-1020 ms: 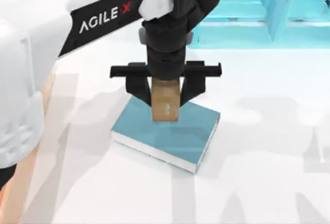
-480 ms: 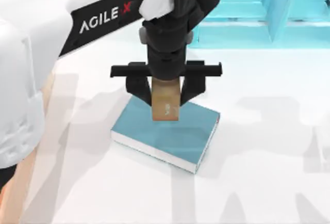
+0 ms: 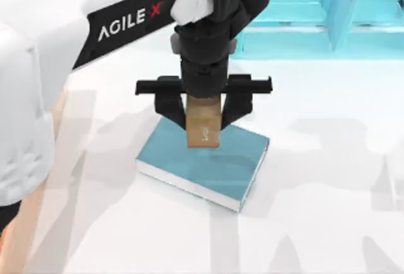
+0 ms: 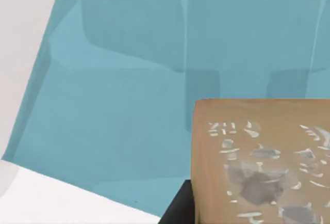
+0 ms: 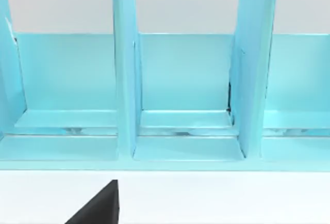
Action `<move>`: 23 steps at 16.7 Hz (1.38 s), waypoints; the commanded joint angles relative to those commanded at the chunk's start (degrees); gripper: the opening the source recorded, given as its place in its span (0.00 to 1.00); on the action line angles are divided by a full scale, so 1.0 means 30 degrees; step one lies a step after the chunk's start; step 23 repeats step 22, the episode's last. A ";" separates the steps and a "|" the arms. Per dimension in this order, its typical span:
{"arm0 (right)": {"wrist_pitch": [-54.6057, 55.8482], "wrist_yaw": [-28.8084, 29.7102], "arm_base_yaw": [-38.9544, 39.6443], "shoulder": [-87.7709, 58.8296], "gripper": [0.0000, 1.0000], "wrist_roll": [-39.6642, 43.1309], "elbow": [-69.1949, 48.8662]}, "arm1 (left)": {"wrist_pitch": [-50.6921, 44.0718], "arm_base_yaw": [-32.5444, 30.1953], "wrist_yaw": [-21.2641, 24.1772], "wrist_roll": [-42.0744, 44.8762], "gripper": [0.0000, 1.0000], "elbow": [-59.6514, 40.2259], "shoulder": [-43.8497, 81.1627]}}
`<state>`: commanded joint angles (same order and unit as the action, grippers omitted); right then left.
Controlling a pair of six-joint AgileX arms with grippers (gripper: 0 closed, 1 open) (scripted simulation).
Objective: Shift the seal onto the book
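My left gripper [image 3: 202, 117] is shut on the seal [image 3: 203, 127], a small tan wooden block with a pale mark on its face. It holds the seal upright over the back half of the book [image 3: 218, 170]. The book has a teal cover and lies flat at the table's middle, with white page edges along its front side. From the left wrist camera, the seal [image 4: 263, 162] and its pale carved marks loom close over the teal book cover [image 4: 124, 79]. Whether the seal touches the cover I cannot tell.
A light-blue shelf unit [image 3: 315, 15] stands along the back right of the table. The right wrist view looks into its compartments [image 5: 180, 79], and a dark part of my parked right gripper [image 5: 98, 207] shows there. White tabletop [image 3: 315, 223] surrounds the book.
The seal has shifted by only a hair in the left gripper's hold above the book. Nothing else has moved.
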<state>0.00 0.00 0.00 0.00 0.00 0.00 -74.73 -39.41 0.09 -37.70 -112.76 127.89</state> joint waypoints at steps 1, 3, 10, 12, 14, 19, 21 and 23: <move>0.0000 0.0000 0.0000 0.0000 1.00 0.0000 0.0000 | 0.0000 0.0000 0.0000 0.0000 0.68 0.0000 0.0000; 0.0000 0.0000 0.0000 0.0000 1.00 0.0000 0.0000 | 0.0000 0.0000 0.0000 0.0000 0.83 0.0000 0.0000; 0.0000 0.0000 0.0000 0.0000 1.00 0.0000 0.0000 | 0.0000 0.0000 0.0000 0.0000 1.00 0.0000 0.0000; 0.0000 0.0000 0.0000 0.0000 1.00 0.0000 0.0000 | 0.0000 0.0000 0.0000 0.0000 1.00 0.0000 0.0000; 0.0000 0.0000 0.0000 0.0000 1.00 0.0000 0.0000 | -0.0002 0.0030 0.0000 0.0002 1.00 0.0002 0.0001; 0.0000 0.0000 0.0000 0.0000 1.00 0.0000 0.0000 | -0.1578 0.0050 -0.0003 -0.0057 1.00 -0.1677 0.0083; 0.0000 0.0000 0.0000 0.0000 1.00 0.0000 0.0000 | -0.2261 0.0022 -0.0003 -0.0020 1.00 -0.2359 0.0094; 0.0000 0.0000 0.0000 0.0000 1.00 0.0000 0.0000 | -0.2333 0.0013 0.0001 -0.0014 1.00 -0.2431 0.0103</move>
